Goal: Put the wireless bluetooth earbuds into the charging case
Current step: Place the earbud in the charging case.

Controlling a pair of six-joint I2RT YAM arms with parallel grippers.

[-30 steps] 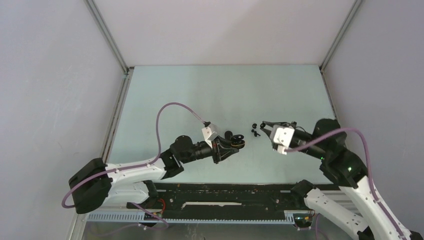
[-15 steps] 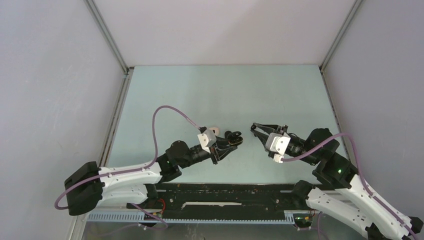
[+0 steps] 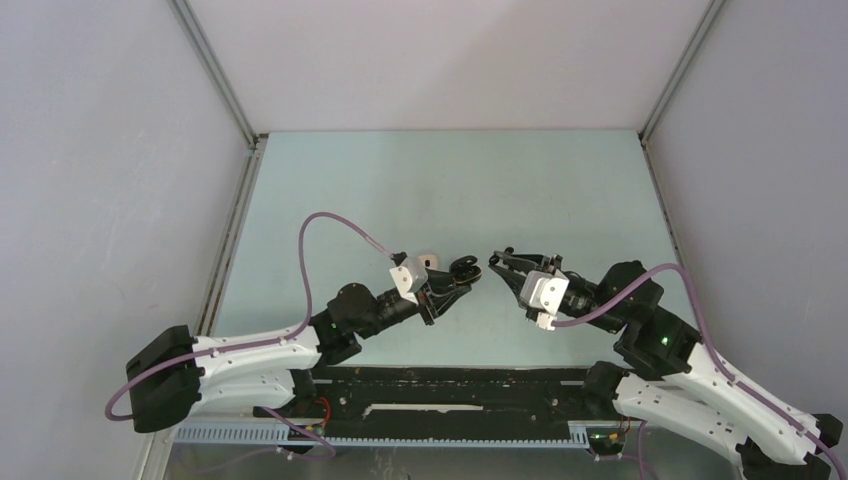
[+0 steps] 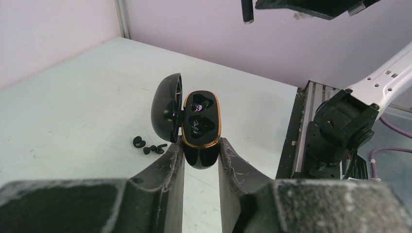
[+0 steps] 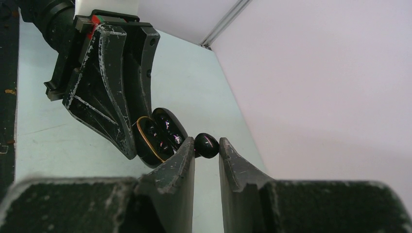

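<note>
Left hand (image 3: 462, 272), top view: reaches toward the middle of the surface (image 3: 440, 180), narrow, clamped on the dark case (image 3: 468, 267).
Right hand (image 3: 497, 260), same view: tips point at the left hand and stop just beside it. What they carry is too small to tell from here.
Pale item (image 3: 428, 261): small, lying on the surface just behind the left hand; kind unclear.

Left wrist view.
Case (image 4: 200, 124): pinched at its lower end between both fingers (image 4: 170, 165), upright and off the surface. It shows a gold rim around two recessed sockets; whether they are filled cannot be told.
Lid (image 4: 166, 110): hinged open to the left of the case body.
Loose earbuds (image 4: 147, 145): small black pieces in a cluster on the surface, below and left of the lid, clear of the hand.
Right hand: only dark finger parts show at the top edge, above the case.

Right wrist view.
Right hand (image 5: 207, 146): narrow, closed on one black earbud (image 5: 206, 143) held between the fingertips.
Earbud: glossy and rounded, just beside the open case (image 5: 154, 137), at its lid edge; contact cannot be told.
Left hand: its scuffed black fingers enter from upper left and grip the case, whose gold-rimmed face turns toward the earbud.
</note>
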